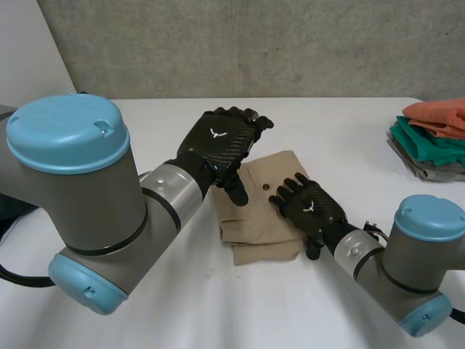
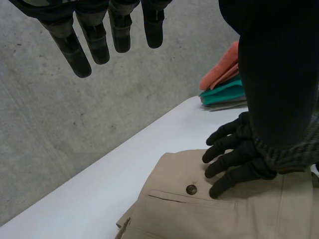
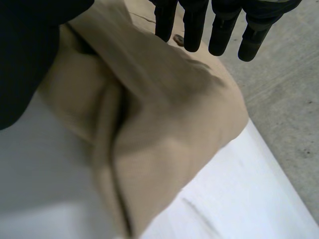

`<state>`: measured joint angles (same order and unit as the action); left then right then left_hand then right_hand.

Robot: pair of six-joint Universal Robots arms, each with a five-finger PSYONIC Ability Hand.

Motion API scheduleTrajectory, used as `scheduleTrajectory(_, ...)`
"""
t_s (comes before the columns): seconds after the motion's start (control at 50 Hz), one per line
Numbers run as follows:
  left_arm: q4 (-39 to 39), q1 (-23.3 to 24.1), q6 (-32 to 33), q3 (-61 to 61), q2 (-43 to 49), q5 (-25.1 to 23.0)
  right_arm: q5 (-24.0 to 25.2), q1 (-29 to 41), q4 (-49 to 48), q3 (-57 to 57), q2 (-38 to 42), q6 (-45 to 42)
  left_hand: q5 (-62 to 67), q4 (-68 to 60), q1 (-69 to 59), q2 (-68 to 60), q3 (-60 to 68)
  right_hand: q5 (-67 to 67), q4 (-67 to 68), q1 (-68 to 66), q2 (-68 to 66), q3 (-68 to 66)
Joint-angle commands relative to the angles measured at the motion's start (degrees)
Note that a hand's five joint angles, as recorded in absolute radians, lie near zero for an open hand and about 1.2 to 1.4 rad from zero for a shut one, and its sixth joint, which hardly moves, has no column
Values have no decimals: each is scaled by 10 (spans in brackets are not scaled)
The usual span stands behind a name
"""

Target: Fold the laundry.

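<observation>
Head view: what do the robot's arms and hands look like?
The left hand and right hand are black, with a carbon-weave sheen and a small white emblem on each back. Silver wrist cuffs join them to the left arm and right arm: thick grey cylinders with round light-blue caps.

Beneath right hand (image 1: 311, 207), trousers (image 1: 254, 227) (clothes pile (image 1: 432, 138) well right).

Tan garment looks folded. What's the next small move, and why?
Probably close the right hand on the tan garment beneath it and lift. The right hand lies flat and open on the folded cloth by the button, while the left hovers open above. The stack of folded clothes to the right is likely its destination.
</observation>
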<state>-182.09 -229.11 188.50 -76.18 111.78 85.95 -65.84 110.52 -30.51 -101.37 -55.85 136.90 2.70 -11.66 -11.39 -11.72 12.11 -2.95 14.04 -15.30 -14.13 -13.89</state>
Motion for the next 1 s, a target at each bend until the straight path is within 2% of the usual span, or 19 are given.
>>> scheduleTrajectory(0.02,-3,0,0,2,-2,0,-4,12,-11,32,8,19,-20,9,7,10,-14,-50,40,-27,-39,-41)
scheduleTrajectory(0.26,-3,0,-1,-2,-2,0,-6,29,-1,88,40,62,-20,9,7,10,-14,-64,53,-40,-52,-54)
scheduleTrajectory(0.32,-3,1,-1,-3,-2,0,-6,33,5,108,55,62,-20,9,7,10,-14,-139,128,-116,-127,-130)
scheduleTrajectory(0.4,-3,1,-1,-3,-2,0,-6,34,10,130,63,64,-20,9,7,10,-14,-311,300,-287,-299,-301)
scheduleTrajectory(0.46,-3,1,-1,-2,-2,0,-9,34,18,158,75,77,-20,9,7,10,-14,-547,537,-524,-536,-538)
scheduleTrajectory(0.48,-3,1,-1,-2,-2,0,-12,34,21,172,79,93,-21,11,8,12,-16,-669,658,-646,-657,-660)
scheduleTrajectory(0.58,-3,2,-4,-1,-3,-3,-17,29,23,212,74,135,-25,14,12,15,-19,-670,660,-647,-659,-661)
scheduleTrajectory(0.76,-25,5,-24,4,-38,-4,-11,21,-2,308,32,158,-25,14,12,15,-19,-670,660,-647,-659,-661)
scheduleTrajectory(0.84,-45,5,-25,5,-51,-11,-16,-17,-47,357,24,191,-25,14,12,15,-19,-670,660,-647,-659,-661)
scheduleTrajectory(1.0,-49,8,-25,5,-60,-51,-18,-151,-111,458,24,346,-25,14,12,15,-19,-670,660,-647,-659,-661)
